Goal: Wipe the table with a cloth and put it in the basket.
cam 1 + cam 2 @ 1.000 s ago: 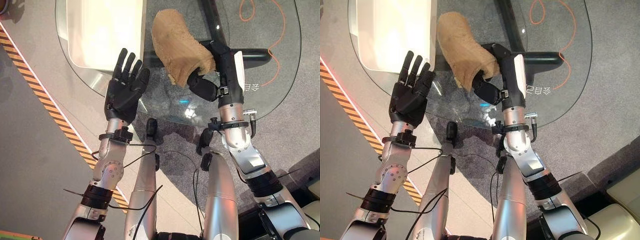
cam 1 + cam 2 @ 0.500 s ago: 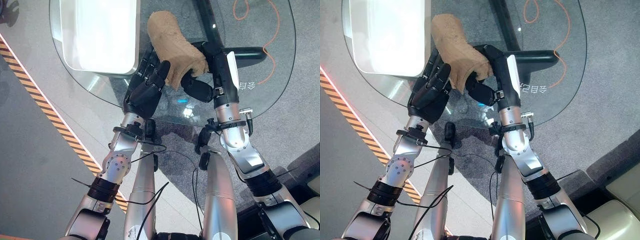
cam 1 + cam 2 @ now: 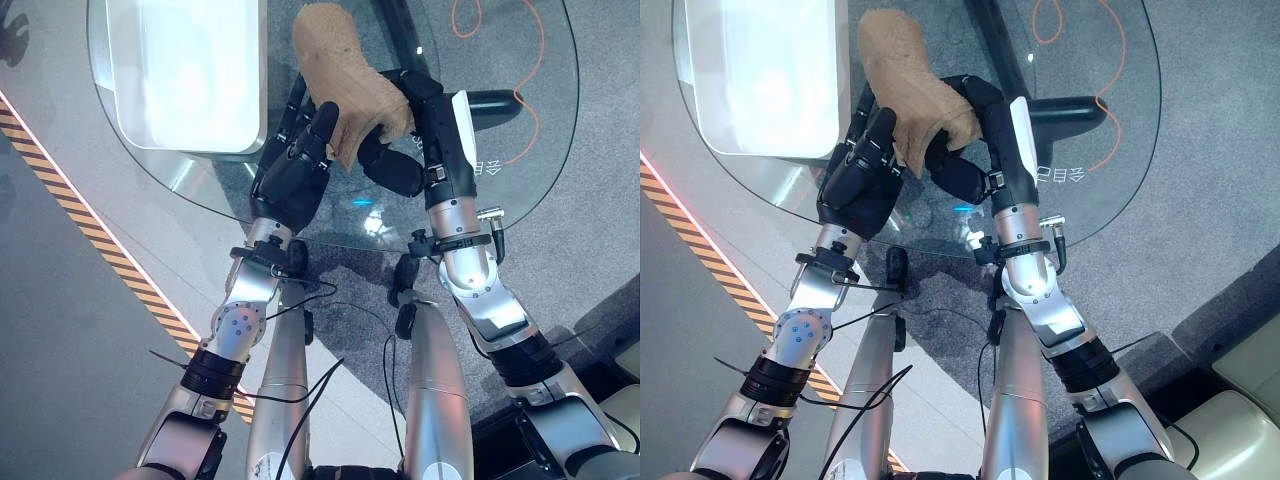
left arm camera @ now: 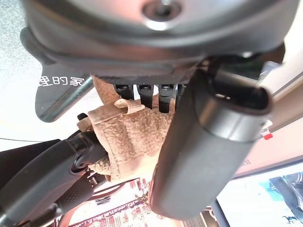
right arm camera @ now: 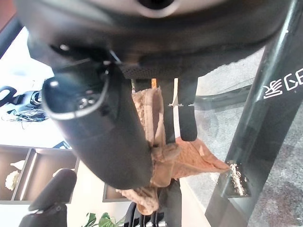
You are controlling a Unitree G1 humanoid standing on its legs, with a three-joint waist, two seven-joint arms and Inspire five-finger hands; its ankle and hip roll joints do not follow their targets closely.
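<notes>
Gripping the tan cloth (image 3: 345, 75), the right hand (image 3: 400, 150) has its fingers and thumb curled round the near end, above the round glass surface (image 3: 520, 170). The left hand (image 3: 295, 165) sits at the cloth's 8 o'clock side, fingers nearly straight and laid against the fabric (contact is confirmed in the left wrist view). A white basket (image 3: 185, 75) stands on the surface at the cloth's 9 o'clock, just beside it.
</notes>
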